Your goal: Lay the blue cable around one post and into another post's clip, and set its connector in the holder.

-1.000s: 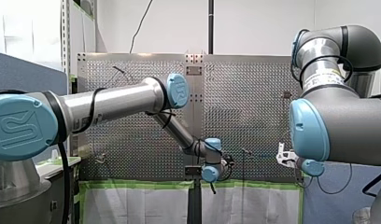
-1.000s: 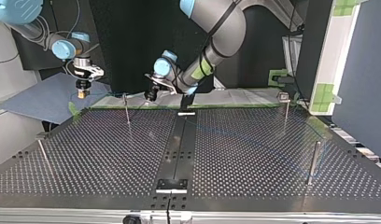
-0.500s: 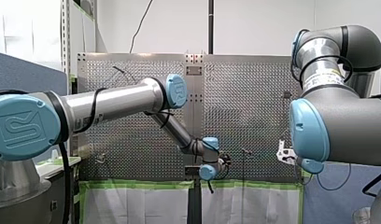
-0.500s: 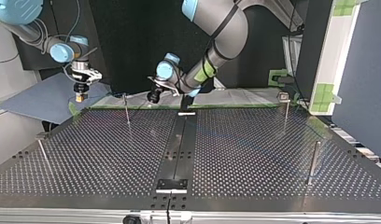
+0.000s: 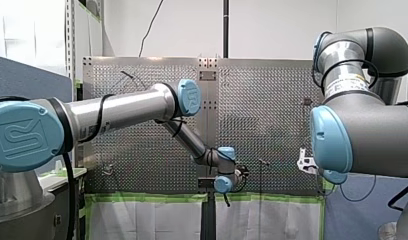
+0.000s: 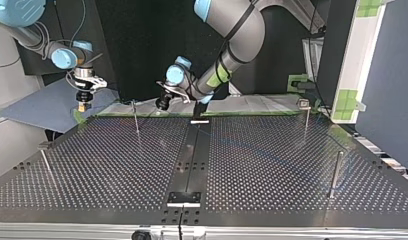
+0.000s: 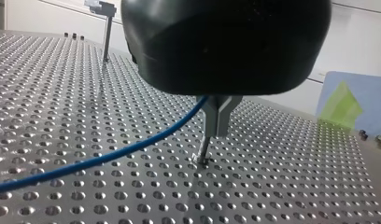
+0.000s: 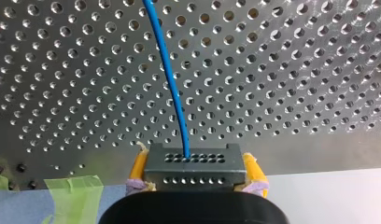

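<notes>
The thin blue cable (image 8: 172, 88) is a smooth, glossy round cord. In the right wrist view it leaves the middle of a small grey metal connector (image 8: 193, 161), a flat rectangular block with two rows of little holes, and runs away over the silver perforated metal table (image 6: 272, 165) in a gentle curve. In the left wrist view the same cord rises off the table in a long slant and ends at the metal fingers under the black body of my left gripper (image 7: 215, 126). Those fingers show as one narrow piece, drawn together on the cable and held just above the holes. A thin metal post with a clip on its top (image 7: 106, 32) stands well apart from that gripper, further along the table.

My right gripper (image 6: 82, 103) pinches the connector from both sides with its yellow pads (image 8: 138, 169). The block sits square between them, over the table's edge and near a strip of green tape (image 8: 72, 196).

In the front view my left arm reaches in from the left, its elbow raised and its forearm sloping down to the wrist at the table's middle. In the top view my left gripper points down at the far edge, just beside a slim upright post (image 6: 135, 117). My right gripper hangs straight down beyond the far corner at that view's left, above a blue-grey panel (image 6: 42, 107).
</notes>
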